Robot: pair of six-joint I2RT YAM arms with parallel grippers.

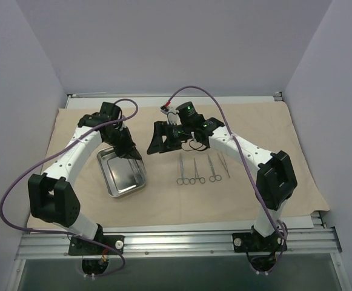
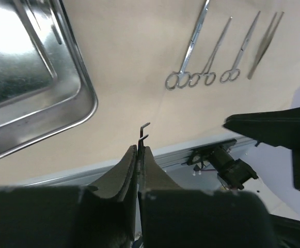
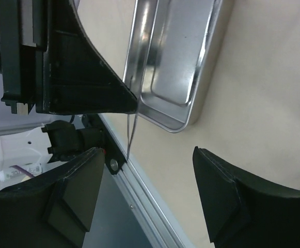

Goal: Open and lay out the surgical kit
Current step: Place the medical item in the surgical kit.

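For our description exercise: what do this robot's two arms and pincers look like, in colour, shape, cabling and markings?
The left arm and right arm have white tubular links and chunky black joint housings. A purple cable loops along each. The left pincer and right pincer have black wedge-shaped fingers. A green light glows near the right wrist.

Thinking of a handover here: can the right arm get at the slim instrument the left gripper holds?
Probably yes. The right gripper is open and faces the left gripper, which is shut on the slim instrument; its tip sticks out bare, with nothing between.
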